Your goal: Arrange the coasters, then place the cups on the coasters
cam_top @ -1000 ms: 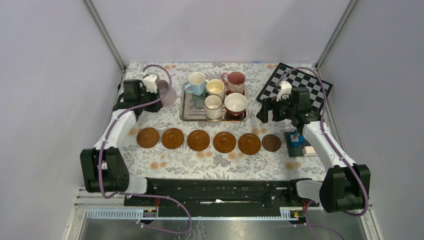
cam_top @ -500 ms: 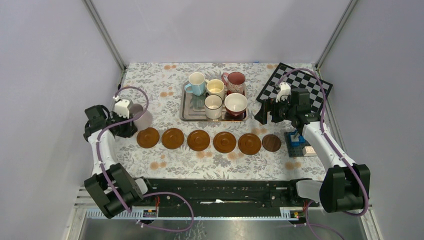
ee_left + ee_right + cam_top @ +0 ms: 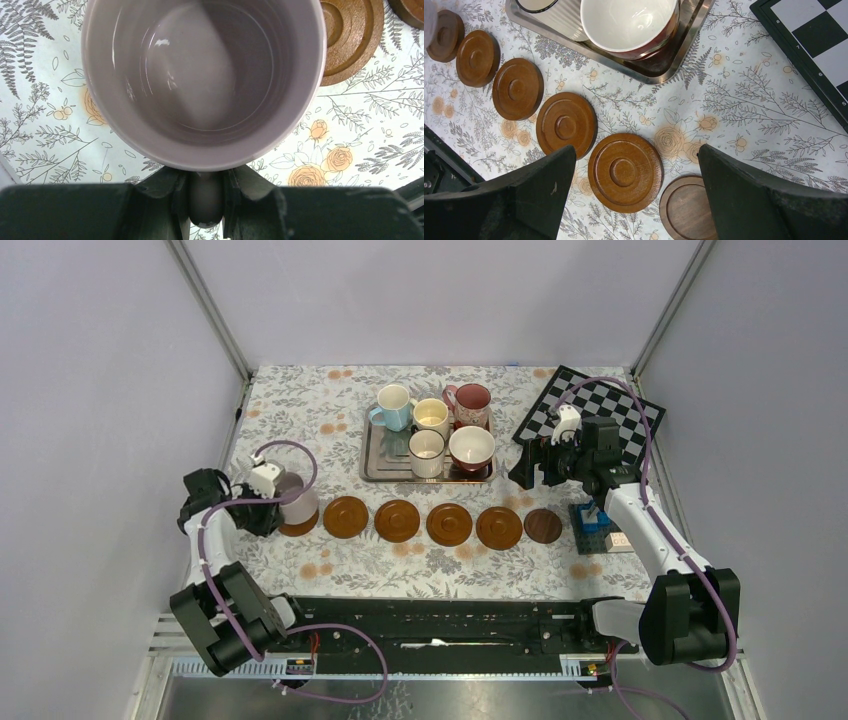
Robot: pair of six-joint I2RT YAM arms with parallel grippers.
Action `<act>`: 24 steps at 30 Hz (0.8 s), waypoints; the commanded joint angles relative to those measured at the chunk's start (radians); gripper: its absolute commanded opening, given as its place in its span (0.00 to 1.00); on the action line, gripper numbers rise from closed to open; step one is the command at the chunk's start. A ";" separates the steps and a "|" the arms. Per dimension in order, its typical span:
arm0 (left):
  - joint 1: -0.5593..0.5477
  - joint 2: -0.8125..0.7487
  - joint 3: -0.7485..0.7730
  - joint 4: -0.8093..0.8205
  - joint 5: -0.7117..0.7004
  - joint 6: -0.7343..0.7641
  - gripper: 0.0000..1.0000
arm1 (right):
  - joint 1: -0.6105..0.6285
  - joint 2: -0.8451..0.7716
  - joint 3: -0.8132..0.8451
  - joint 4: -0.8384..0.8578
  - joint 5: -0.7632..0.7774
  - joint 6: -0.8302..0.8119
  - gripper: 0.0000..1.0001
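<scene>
My left gripper is shut on the handle of a pale lilac-grey cup. The cup is upright over the leftmost coaster and hides most of it; I cannot tell whether they touch. The other brown coasters run rightwards in a row that ends at a darker one. Several cups stand on the silver tray. My right gripper hangs open behind the row's right end, over bare tablecloth.
A chessboard lies at the back right. Blue bricks sit by the right arm. A dark red cup with a white inside stands at the tray's near corner. Enclosure walls close both sides.
My left arm carried the lilac-grey cup from the back left beside the tray forward, then right onto the row's left end. The right arm has barely moved.
</scene>
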 commanded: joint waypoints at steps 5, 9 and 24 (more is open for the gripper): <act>0.005 0.024 -0.024 0.137 0.038 0.073 0.00 | -0.005 0.001 -0.009 0.008 -0.008 -0.019 1.00; 0.014 0.051 -0.050 0.182 0.018 0.073 0.00 | -0.005 -0.005 -0.012 0.009 -0.003 -0.020 1.00; 0.046 0.099 -0.070 0.197 0.002 0.142 0.05 | -0.005 0.001 -0.014 0.014 0.003 -0.018 1.00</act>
